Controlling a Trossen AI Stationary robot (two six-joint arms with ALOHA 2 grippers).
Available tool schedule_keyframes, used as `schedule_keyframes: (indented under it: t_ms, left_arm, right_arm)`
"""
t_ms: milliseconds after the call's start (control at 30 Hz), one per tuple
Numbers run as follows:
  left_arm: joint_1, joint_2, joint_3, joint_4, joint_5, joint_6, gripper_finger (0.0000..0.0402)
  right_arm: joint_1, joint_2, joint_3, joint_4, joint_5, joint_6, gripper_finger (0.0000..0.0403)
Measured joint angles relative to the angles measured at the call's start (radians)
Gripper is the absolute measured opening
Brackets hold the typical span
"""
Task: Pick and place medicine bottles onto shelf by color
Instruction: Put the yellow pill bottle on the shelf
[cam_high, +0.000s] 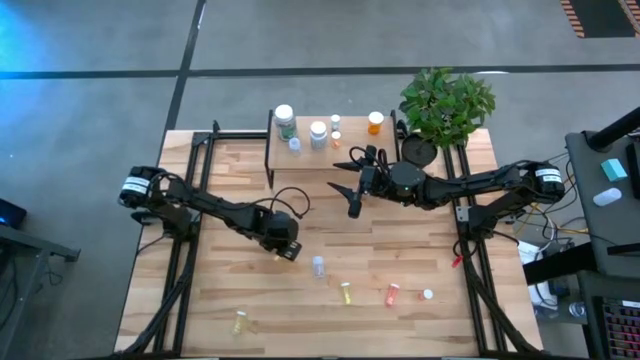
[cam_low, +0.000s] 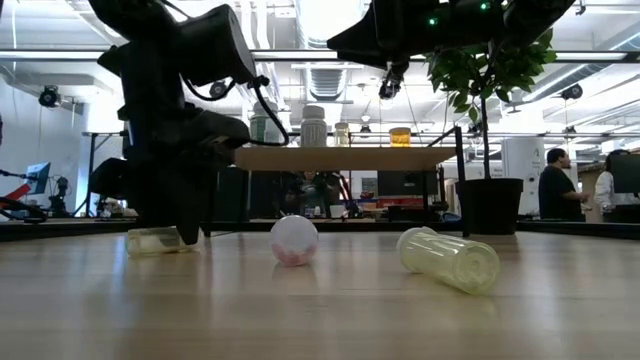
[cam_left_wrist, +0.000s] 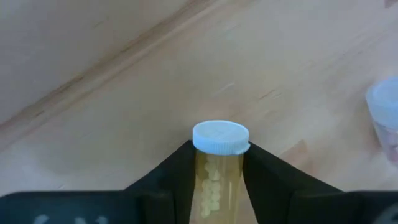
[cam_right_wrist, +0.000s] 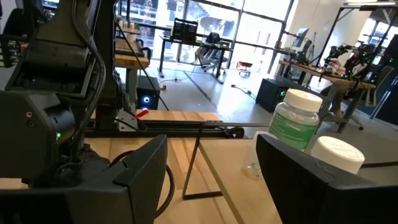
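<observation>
- Your left pincer (cam_left_wrist: 217, 180) is down on the bench (cam_high: 400, 250), its fingers either side of a lying yellow bottle (cam_left_wrist: 217, 168) with a white cap, contact uncertain
- Your right pincer (cam_high: 352, 190) hangs open over the shelf (cam_high: 320, 160)
- Green label (cam_right_wrist: 293, 127) shows no legible writing

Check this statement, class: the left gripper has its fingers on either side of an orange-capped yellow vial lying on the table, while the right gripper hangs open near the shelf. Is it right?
One detail is wrong. The left wrist view shows the yellow vial between the left gripper fingers has a white cap, not orange. The rest stands: it lies on the table, and the right gripper hangs open near the shelf.
</observation>
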Motion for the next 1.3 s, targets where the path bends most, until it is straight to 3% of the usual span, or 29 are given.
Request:
schedule_keyframes:
  t_ms: [267, 367, 500, 600, 700, 800, 900, 1300]
  left_arm:
    - [0.004, -0.124, -0.001, 0.014, -0.131, 0.086, 0.0101]
    - [0.006, -0.200, -0.001, 0.023, -0.275, 0.166, 0.0100]
    - [0.007, -0.297, 0.000, 0.095, -0.539, 0.329, 0.0100]
    - [0.013, -0.350, -0.007, 0.245, -0.724, 0.528, 0.0100]
    - [0.034, -0.372, -0.027, 0.463, -0.818, 0.782, 0.0100]
    - [0.074, -0.371, -0.064, 0.681, -0.847, 0.988, 0.0100]
    - [0.134, -0.365, -0.118, 0.837, -0.852, 1.081, 0.0100]
    - [0.321, -0.359, -0.434, 1.376, -0.851, 1.140, 0.0100]
  right_arm:
    - [0.000, -0.005, 0.000, -0.004, 0.000, -0.002, 0.0237]
    - [0.000, -0.022, 0.000, -0.014, 0.000, -0.003, 0.0237]
    - [0.000, -0.048, 0.001, -0.046, 0.000, -0.001, 0.0237]
    - [0.000, -0.062, 0.001, -0.062, 0.000, 0.006, 0.0237]
    - [0.000, -0.075, -0.005, -0.062, 0.000, 0.007, 0.0237]
    - [0.000, -0.083, -0.011, -0.064, 0.000, 0.017, 0.0237]
    - [0.000, -0.090, -0.017, -0.064, -0.001, 0.017, 0.0237]
    - [0.000, -0.092, -0.024, -0.059, 0.000, 0.004, 0.0237]
